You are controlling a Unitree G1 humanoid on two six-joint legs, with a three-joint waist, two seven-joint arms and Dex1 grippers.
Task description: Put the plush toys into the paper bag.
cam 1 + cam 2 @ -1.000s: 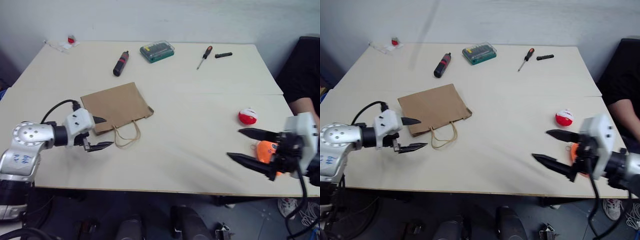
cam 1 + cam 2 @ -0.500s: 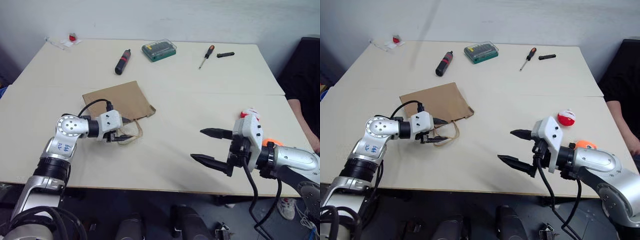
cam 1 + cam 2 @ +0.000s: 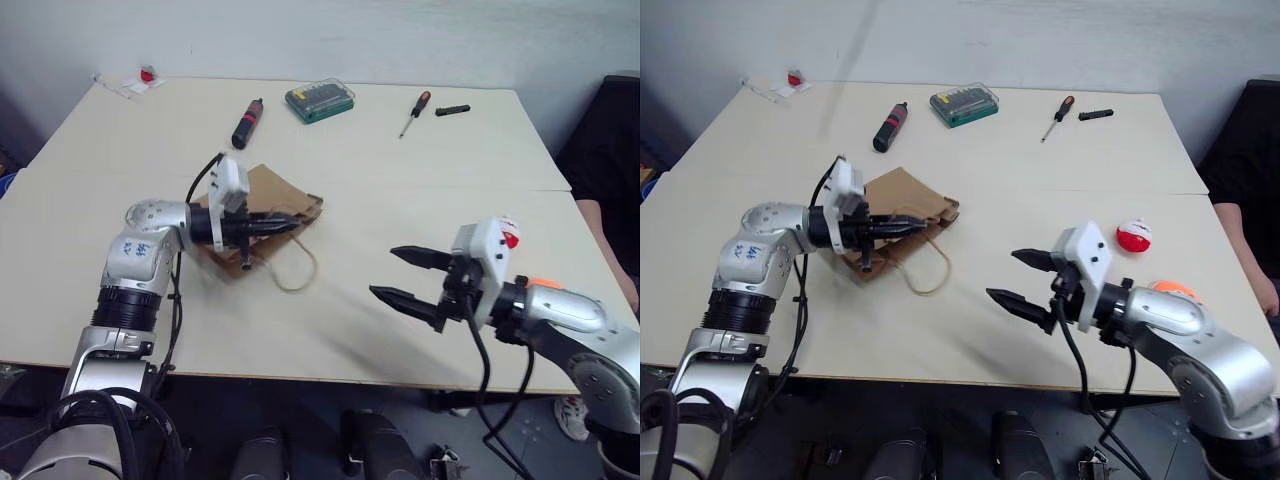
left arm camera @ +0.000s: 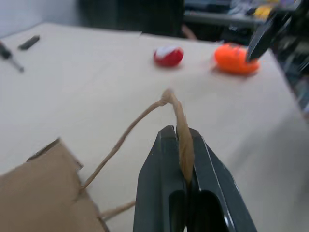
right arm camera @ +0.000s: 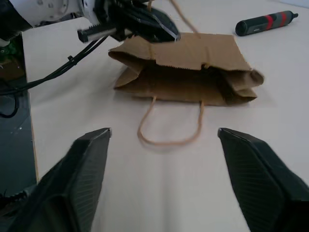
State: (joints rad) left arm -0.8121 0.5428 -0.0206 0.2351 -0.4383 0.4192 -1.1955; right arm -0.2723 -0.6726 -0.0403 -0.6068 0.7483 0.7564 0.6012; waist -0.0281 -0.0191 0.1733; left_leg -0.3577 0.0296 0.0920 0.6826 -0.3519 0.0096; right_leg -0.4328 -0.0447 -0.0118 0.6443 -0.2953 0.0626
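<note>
left wrist view has the left gripper [image 4: 179, 145] clamped on a handle [image 4: 179, 128] of the paper bag [image 3: 262, 205] at centre-left; right gripper [image 3: 402, 279] spread apart, empty.

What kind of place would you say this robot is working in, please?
Probably a workshop or lab bench: a plain table against a bare wall, with a screwdriver, a bit set and a powered driver lying beyond the paper bag.
</note>
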